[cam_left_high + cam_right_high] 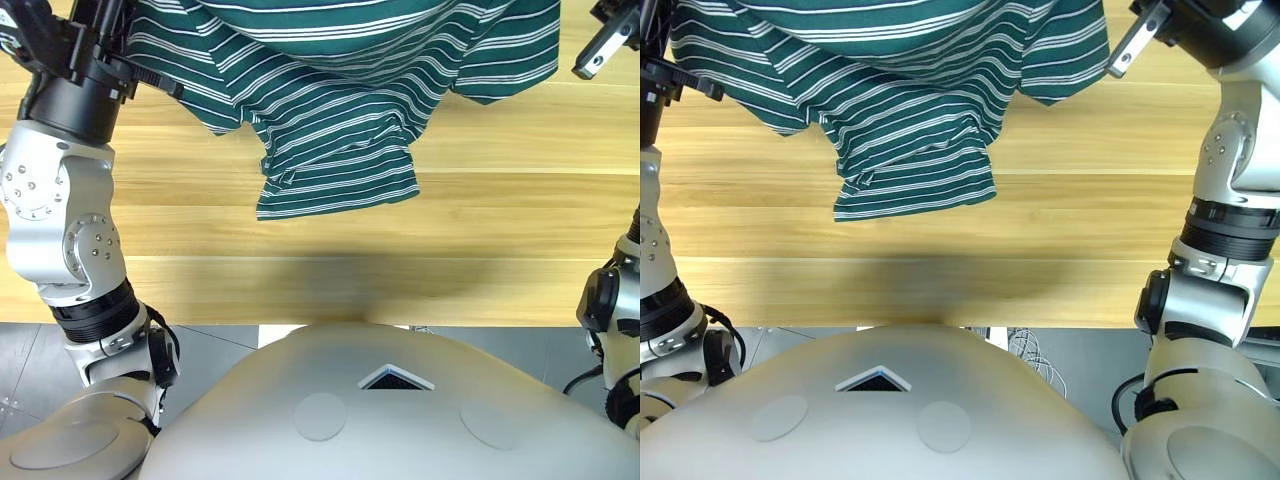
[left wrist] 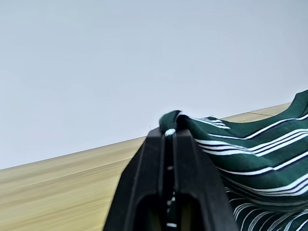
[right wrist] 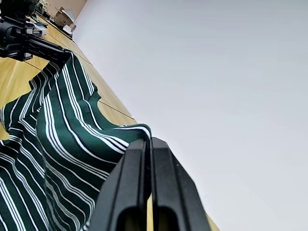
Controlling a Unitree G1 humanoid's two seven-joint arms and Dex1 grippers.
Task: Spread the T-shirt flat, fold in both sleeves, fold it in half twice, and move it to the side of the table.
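Both grippers pinch the T-shirt (image 1: 340,100) and hold it up over the wooden table (image 1: 500,230); step in hand, by my read, is the spreading flat, w/ no fold made yet. Left gripper (image 2: 169,132): fingers closed tight, a small bunch of striped cloth caught at the very tips; right gripper (image 3: 148,140): likewise closed, a thin edge of cloth nipped between the tips. Shirt hangs between the two, stretched across the far part of the table; its lower portion sags toward the near side, creased and doubled over on itself; can't tell whether that portion touches the wood.

Risks from here: both grips look shallow, fingertips only, so a quick pull or a drag over the table could tug the cloth out on one side, and the shirt would drop in a heap; the doubled-over lower portion, if laid down as is, would likely end up tucked under, giving a lumpy base and crooked sleeve folds; uneven height or tension btw. the arms would lay it skewed; setting it down too far back may leave cloth off the table.
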